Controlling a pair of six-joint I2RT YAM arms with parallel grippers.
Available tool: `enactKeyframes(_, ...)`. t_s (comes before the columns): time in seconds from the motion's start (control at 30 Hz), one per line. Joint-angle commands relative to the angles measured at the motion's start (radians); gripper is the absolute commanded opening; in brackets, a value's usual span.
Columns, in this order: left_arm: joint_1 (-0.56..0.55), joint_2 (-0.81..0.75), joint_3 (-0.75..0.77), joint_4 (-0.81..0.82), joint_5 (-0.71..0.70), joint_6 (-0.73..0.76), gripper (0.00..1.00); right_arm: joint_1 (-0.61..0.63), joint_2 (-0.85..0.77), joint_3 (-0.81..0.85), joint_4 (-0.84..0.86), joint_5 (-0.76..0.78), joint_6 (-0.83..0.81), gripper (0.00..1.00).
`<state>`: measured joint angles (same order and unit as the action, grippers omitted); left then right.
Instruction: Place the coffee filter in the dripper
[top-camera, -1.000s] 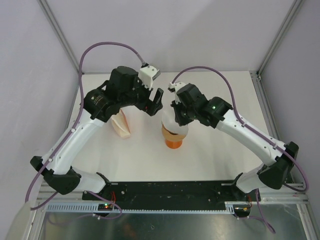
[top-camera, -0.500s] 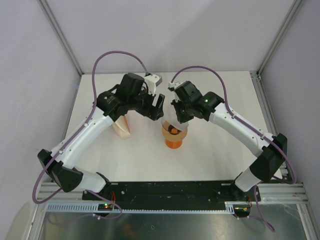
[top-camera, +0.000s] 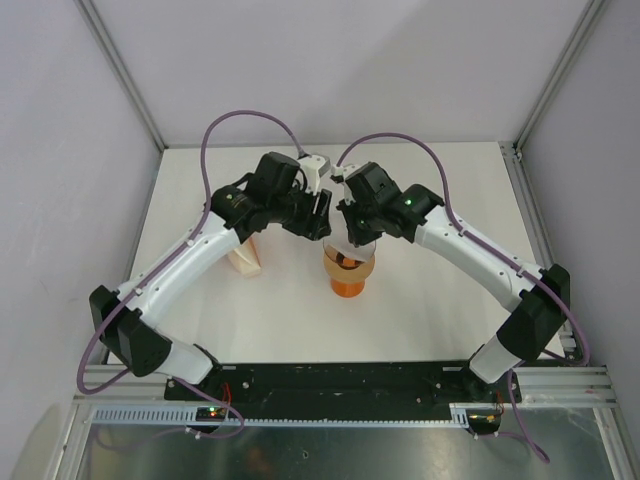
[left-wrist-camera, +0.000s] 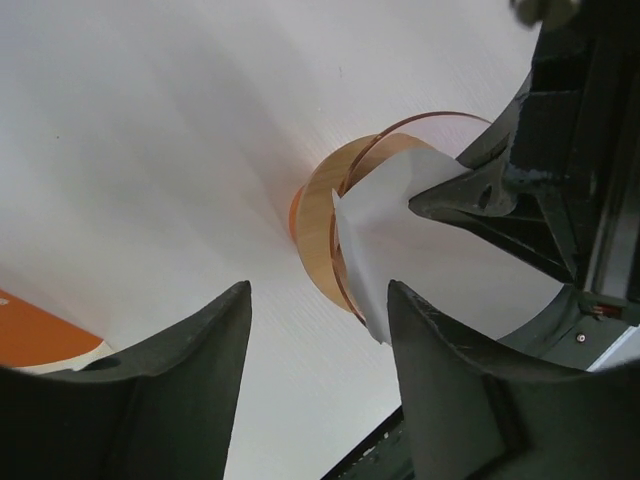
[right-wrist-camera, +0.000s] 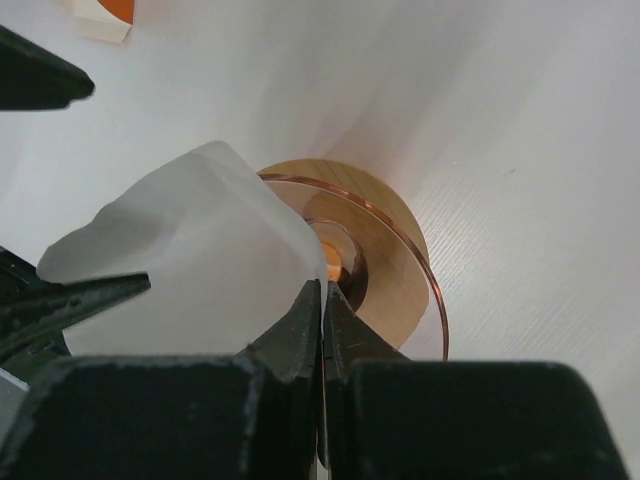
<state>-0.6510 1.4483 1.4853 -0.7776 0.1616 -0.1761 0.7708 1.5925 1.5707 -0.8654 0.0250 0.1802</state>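
Seen from above, two robot arms meet over a small translucent orange dripper on a white table.

Well to the left of the dripper lies a cream stack of folded filters, untouched by either arm.

Just left of the dripper hangs the left gripper. Its jaws stand apart with nothing clamped between them. In its own wrist view the lower edge of the paper sits close to one finger, but whether they touch cannot be told.

Directly over the dripper, tilted and crumpled at one side, is the coffee filter, a thin white paper cone. It hangs above the dripper's mouth and is not yet seated. Its tip looks off-centre, toward the right side of the rim.

Just right of the dripper is the right gripper, pinched tight on the filter's edge.

Likely risks from here:
- Let go now, the filter would probably drop askew, catch on the dripper's rim and slide onto the table.
- If the left jaws close on the soft paper, they could crease or fold it, so the cone no longer opens to fit the dripper.
- The two grippers are crowded together above the dripper, and a small sideways move could knock the light dripper over.
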Motion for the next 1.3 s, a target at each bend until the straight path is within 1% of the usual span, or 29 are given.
enactKeyframes(0.0,0.006,-0.004,-0.03,0.048,0.021,-0.009,0.55,-0.003,-0.015,-0.007,0.05,-0.012,-0.019,0.04)
enactKeyframes(0.07,0.005,-0.009,-0.039,0.048,0.034,-0.006,0.47,-0.002,-0.025,-0.007,0.061,-0.013,-0.028,0.13)
enactKeyframes(0.13,0.005,-0.012,-0.04,0.048,0.041,-0.003,0.42,0.003,-0.041,-0.009,0.079,-0.013,-0.036,0.19)
enactKeyframes(0.27,0.006,-0.018,-0.035,0.048,0.052,0.008,0.37,0.007,-0.089,-0.021,0.118,-0.005,-0.044,0.36)
enactKeyframes(0.33,0.006,-0.018,-0.032,0.048,0.062,0.013,0.36,0.006,-0.11,-0.032,0.137,0.014,-0.053,0.43)
enactKeyframes(0.53,0.005,-0.012,-0.024,0.049,0.072,0.024,0.35,0.006,-0.153,-0.05,0.184,0.004,-0.07,0.54)
enactKeyframes(0.7,0.006,-0.013,-0.022,0.047,0.073,0.03,0.35,0.027,-0.189,-0.054,0.218,0.034,-0.099,0.56)
enactKeyframes(0.83,0.005,-0.013,-0.02,0.047,0.072,0.03,0.35,0.085,-0.252,-0.082,0.296,0.093,-0.149,0.57)
enactKeyframes(0.9,0.006,-0.014,-0.017,0.047,0.073,0.029,0.35,0.107,-0.3,-0.115,0.343,0.108,-0.159,0.56)
enactKeyframes(0.97,0.006,-0.015,-0.014,0.047,0.075,0.029,0.36,0.114,-0.337,-0.166,0.389,0.088,-0.153,0.52)
enactKeyframes(1.03,0.005,-0.012,-0.009,0.047,0.077,0.029,0.37,0.114,-0.356,-0.214,0.42,0.04,-0.134,0.39)
enactKeyframes(1.13,0.005,-0.012,-0.005,0.046,0.08,0.03,0.37,0.107,-0.35,-0.262,0.426,0.01,-0.098,0.1)
enactKeyframes(1.17,0.006,-0.011,-0.005,0.047,0.08,0.03,0.37,0.106,-0.346,-0.274,0.427,0.01,-0.086,0.05)
enactKeyframes(1.2,0.006,-0.01,-0.005,0.046,0.08,0.03,0.37,0.106,-0.344,-0.289,0.434,0.008,-0.079,0.03)
enactKeyframes(1.27,0.007,-0.011,-0.006,0.047,0.082,0.029,0.37,0.104,-0.338,-0.313,0.443,0.008,-0.067,0.01)
